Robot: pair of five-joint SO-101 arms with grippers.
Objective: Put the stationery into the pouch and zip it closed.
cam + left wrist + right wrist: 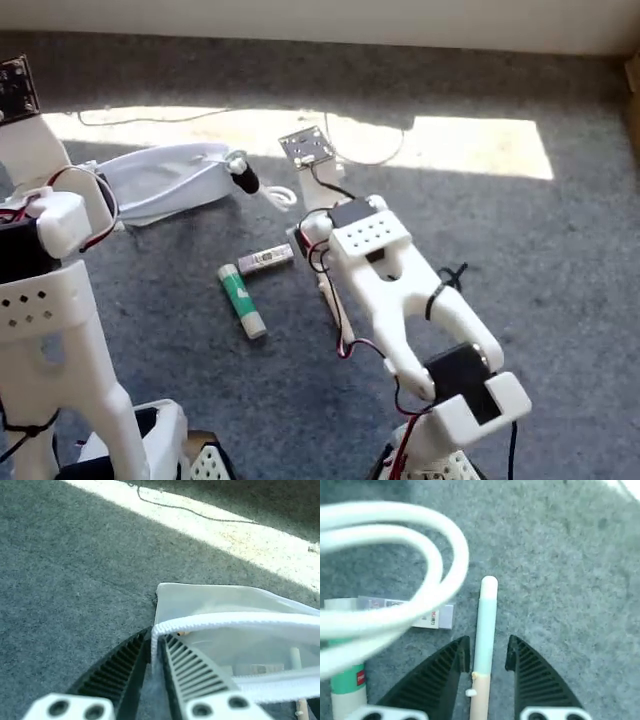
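Right claw (488,640) set over the pen (485,615); left claw (156,637) anchoring the pouch (165,182). I read the left claw as closed flat on the pouch's white zip edge at one end of its mouth, and a few shapes show through the mesh. The pen lies on the grey carpet (560,260), well apart from the pouch. The glue stick (242,300) and a small clear-cased piece (266,259) sit loose between pouch and pen. The right claw is partly open and grips nothing. Its two jaws stand either side of the barrel, with a little carpet showing on each side. The relation that matters is that the pen's long axis runs straight out along the claw's own line of reach, parallel to the jaws. Its rounded tip points away and its beige end lies back toward the wrist, so closing should pinch across the barrel. I cannot be sure from this angle whether the claw sits low enough to catch it. The right arm is plainly the nearer one. A white cable (427,535) loops across its wrist view.
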